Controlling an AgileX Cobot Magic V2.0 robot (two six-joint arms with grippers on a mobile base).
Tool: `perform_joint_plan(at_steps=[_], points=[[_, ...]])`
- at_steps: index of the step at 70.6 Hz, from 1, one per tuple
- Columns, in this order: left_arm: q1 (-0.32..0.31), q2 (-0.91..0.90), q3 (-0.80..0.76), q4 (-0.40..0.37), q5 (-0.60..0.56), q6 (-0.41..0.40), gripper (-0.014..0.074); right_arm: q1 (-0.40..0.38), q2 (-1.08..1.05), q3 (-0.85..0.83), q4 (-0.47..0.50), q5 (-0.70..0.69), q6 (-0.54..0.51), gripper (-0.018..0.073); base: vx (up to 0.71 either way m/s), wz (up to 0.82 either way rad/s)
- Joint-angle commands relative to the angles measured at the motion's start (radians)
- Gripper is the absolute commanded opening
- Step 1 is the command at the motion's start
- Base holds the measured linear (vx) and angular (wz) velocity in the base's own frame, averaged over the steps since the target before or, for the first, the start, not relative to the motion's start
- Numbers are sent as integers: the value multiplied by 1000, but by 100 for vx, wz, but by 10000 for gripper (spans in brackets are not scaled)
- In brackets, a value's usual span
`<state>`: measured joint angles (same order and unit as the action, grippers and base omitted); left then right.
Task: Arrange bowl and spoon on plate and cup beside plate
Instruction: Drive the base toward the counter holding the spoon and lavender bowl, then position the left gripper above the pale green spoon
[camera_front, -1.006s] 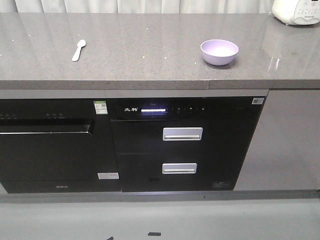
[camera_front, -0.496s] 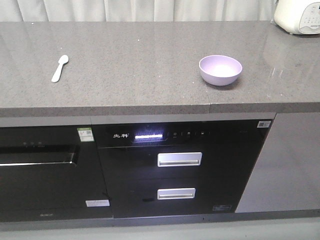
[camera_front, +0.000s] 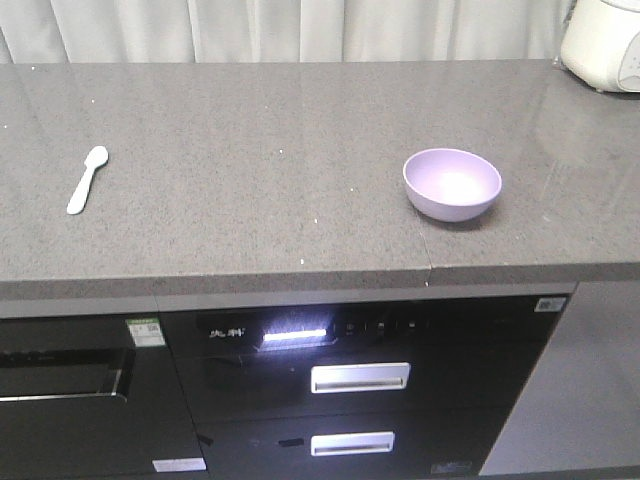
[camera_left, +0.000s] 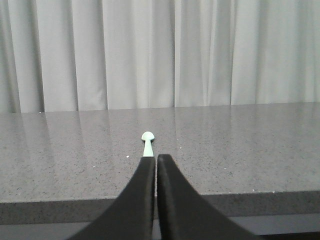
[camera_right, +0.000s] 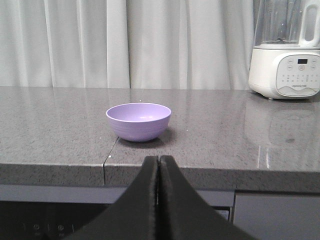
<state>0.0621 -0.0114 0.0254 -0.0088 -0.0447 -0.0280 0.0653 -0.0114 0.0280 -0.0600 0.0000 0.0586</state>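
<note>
Hovering short of the counter (camera_front: 250, 150): left pincer (camera_left: 156, 157) and right pincer (camera_right: 158, 159) pressed together, empty. Spoon (camera_left: 148, 142) dead ahead of left, bowl (camera_right: 138, 121) ahead of right. Plate, cup unseen; nothing arranged yet.

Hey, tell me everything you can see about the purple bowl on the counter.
The bowl is round, deep and lavender-purple, smooth like plastic, with a thin plain rim and a narrower base. It stands upright and empty on the grey speckled countertop, near the front edge, beside a seam in the stone. Nothing else touches it.
</note>
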Motion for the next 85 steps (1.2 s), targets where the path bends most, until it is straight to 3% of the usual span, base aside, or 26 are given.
perform_joint_plan(at_steps=[1,85], points=[[-8,-13,-7,-3,-72,-2,-6,-3,-8,3,-3,-69,-2,-11,23,3],[-8,-13,-7,-3,-72,-2,-6,-3,-8,3,-3,-69,-2,-11,17,1]])
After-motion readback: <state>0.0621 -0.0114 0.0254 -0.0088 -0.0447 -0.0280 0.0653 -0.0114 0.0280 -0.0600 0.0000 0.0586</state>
